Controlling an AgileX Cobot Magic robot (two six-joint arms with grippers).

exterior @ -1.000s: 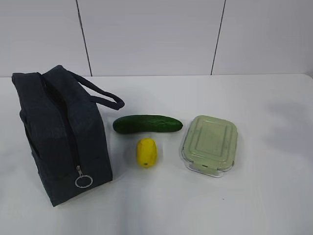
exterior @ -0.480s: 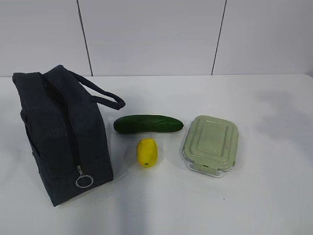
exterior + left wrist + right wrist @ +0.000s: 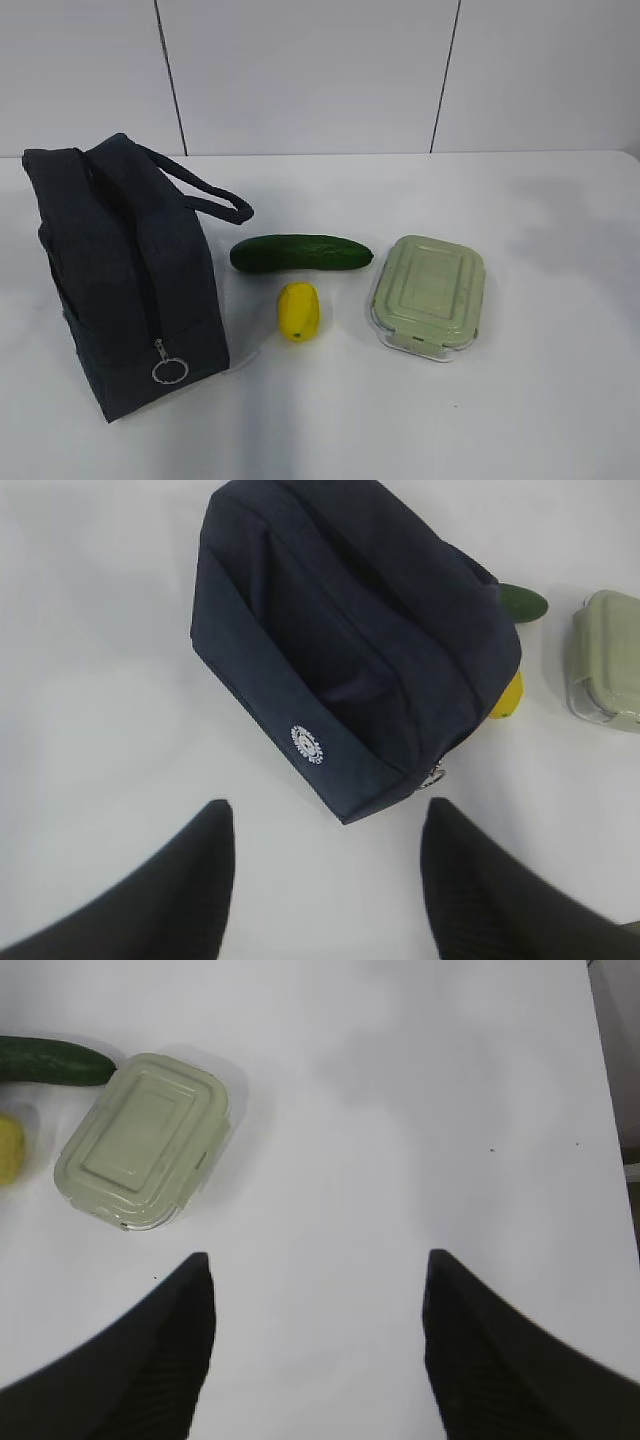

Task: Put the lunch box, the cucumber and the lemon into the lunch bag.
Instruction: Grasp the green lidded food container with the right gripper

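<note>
On the white tabletop (image 3: 520,400), nearest the exterior camera, the dark navy fabric lunch bag (image 3: 125,275) is seen standing at the left, its zipper open down the near face and ended by a silver ring pull (image 3: 170,371). One padded loop handle (image 3: 205,190) is draped toward the right. Just right of the bag the small bright yellow oval lemon (image 3: 298,311) is found, apart from everything around it. Further right the flat rectangular lunch box (image 3: 428,295) with a pale sage-green ridged lid and clear base is placed, its lid shut. Behind the lemon the long dark green glossy cucumber (image 3: 301,253) is laid crosswise, one end near the bag, the other near the lunch box. A white panelled wall (image 3: 300,70) is seen beyond.

In the left wrist view the left gripper (image 3: 328,865) is held above the bag, its black fingers (image 3: 200,870) spread and gripping nothing. In the right wrist view the right gripper (image 3: 320,1335) is held over bare tabletop right of the lunch box, its fingers (image 3: 465,1340) likewise spread and empty.
</note>
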